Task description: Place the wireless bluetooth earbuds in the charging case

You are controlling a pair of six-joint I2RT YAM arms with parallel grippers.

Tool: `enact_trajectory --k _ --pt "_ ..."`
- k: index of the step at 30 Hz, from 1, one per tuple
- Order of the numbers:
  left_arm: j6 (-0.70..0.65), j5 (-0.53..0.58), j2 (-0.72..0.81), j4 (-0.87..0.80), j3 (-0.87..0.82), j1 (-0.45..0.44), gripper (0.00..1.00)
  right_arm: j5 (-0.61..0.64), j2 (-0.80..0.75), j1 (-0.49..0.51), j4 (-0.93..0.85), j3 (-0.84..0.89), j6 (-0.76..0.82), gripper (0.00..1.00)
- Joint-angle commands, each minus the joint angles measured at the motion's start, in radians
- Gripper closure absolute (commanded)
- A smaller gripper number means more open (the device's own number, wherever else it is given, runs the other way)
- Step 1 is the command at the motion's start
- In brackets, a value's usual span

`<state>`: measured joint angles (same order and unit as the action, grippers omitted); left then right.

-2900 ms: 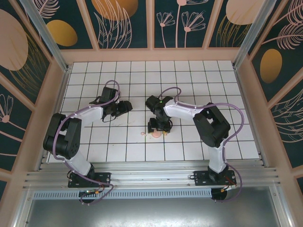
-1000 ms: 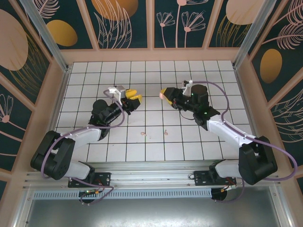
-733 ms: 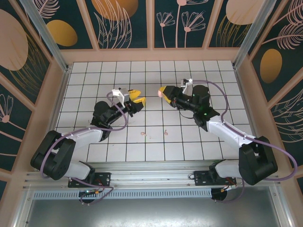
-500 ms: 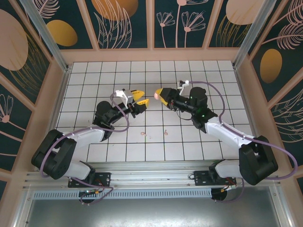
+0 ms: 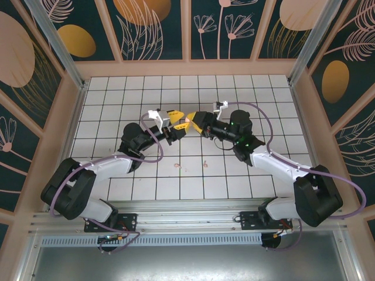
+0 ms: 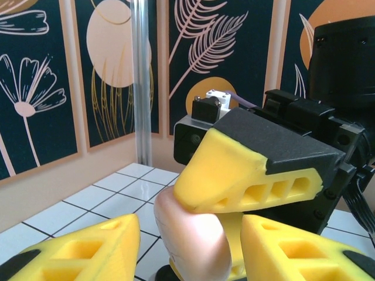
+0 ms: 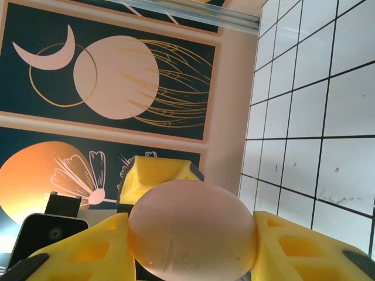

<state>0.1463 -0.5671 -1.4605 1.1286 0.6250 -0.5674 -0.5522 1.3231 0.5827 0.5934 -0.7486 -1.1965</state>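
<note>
Your surface (image 5: 246, 181) is a white tiled grid with thin black lines. It's boxed in by peach-framed walls (image 5: 158, 26) with dark teal panels, gold discs and line-drawn flowers on them. A metal rail (image 5: 187, 218) runs along the near edge.

Both arms meet above the middle of the grid. The charging case (image 7: 192, 228) looks like a smooth pale pink pebble, rounded, with a faint line across it. Your right gripper (image 5: 192, 119) has it clamped between its yellow fingers (image 7: 296, 249), up off the tiles. Your left gripper (image 6: 188, 228) faces it nose to nose. Its fingers (image 6: 82, 252) are spread apart on either side of the case with a sliver of gap each side, so it isn't gripping it as far as I can see.

Down on the surface, nearer the arm bases than the grippers, lie two tiny pale pink earbuds (image 5: 177, 166), the second one (image 5: 205, 163) off to the right and clearly apart from the first. They're too small in the top view to make out stems or which way they point.
</note>
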Motion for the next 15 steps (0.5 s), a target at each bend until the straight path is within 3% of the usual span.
enact_trajectory --k 1,15 --pt "0.004 0.013 -0.01 -0.026 0.035 -0.011 0.51 0.018 0.004 0.015 0.057 -0.02 -0.006 0.58" --pt "0.025 0.044 -0.017 -0.045 0.033 -0.02 0.62 0.038 -0.004 0.036 0.07 -0.021 -0.002 0.58"
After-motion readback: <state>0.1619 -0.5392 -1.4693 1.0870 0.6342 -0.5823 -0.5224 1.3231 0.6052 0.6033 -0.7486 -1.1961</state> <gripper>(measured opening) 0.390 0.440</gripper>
